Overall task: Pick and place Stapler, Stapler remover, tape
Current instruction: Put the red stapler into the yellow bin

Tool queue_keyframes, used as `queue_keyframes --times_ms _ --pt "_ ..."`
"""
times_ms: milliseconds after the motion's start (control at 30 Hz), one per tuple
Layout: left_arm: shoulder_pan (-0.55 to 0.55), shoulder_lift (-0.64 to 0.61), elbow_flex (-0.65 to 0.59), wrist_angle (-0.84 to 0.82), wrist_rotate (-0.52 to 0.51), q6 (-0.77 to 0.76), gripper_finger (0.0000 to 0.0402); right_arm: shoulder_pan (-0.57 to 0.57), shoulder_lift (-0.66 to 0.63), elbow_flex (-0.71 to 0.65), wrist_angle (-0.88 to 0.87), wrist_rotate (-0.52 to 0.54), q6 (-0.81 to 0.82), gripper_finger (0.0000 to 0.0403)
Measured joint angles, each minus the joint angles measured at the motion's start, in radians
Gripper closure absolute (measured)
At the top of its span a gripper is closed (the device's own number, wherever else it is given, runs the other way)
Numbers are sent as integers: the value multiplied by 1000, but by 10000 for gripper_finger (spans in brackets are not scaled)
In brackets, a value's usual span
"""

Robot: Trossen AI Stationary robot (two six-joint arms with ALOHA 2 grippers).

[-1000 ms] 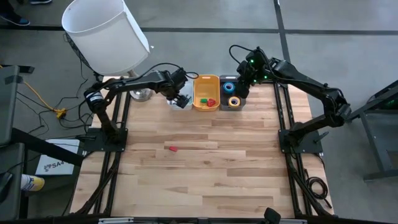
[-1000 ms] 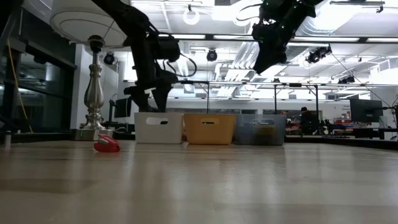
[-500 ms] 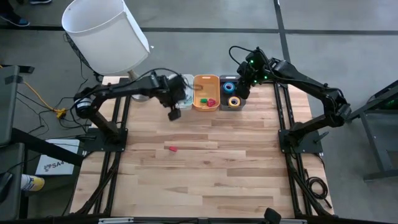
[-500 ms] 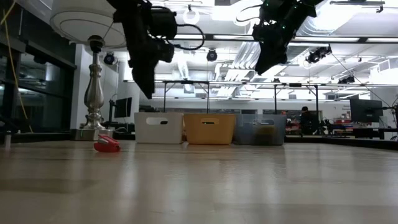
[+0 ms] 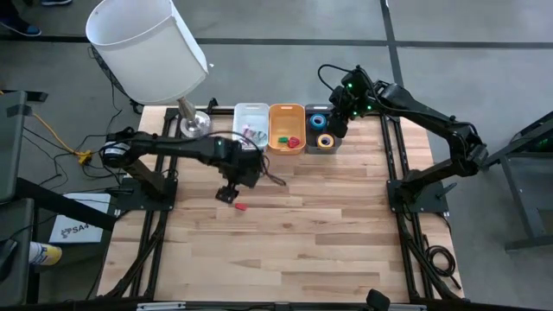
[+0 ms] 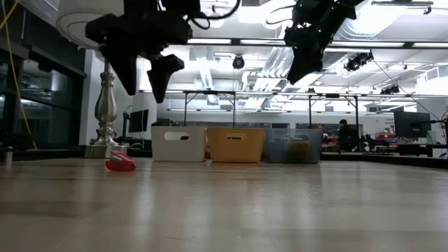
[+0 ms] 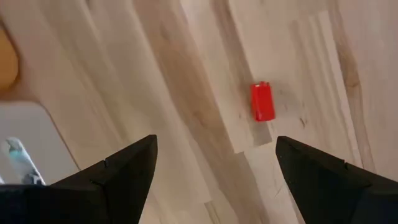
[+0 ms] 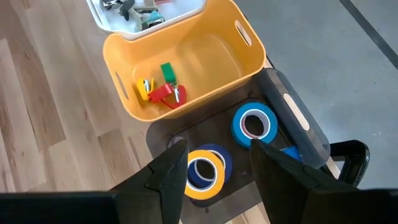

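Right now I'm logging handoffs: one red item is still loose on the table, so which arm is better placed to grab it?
Left. The left gripper hangs open beside the red item, which lies between its fingers in the left wrist view. The right gripper hovers over the dark bin of tape rolls, at the table's far edge.

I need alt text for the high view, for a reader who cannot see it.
From above, the left gripper, open, hovers over a small red item on the wooden table. The right gripper hangs above the dark bin holding tape, beside a yellow bin and a white bin.
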Motion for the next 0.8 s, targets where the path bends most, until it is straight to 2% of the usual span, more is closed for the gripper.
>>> queue_keyframes --times_ms 100,400,800 --pt "-48 10 0 -5 -32 -3 78 0 0 0 -4 -3 0 237" --pt "-151 22 -66 51 -28 -99 78 0 0 0 -8 -18 0 237" --pt "-190 24 -176 151 -10 -258 78 0 0 0 -9 -19 -8 237"
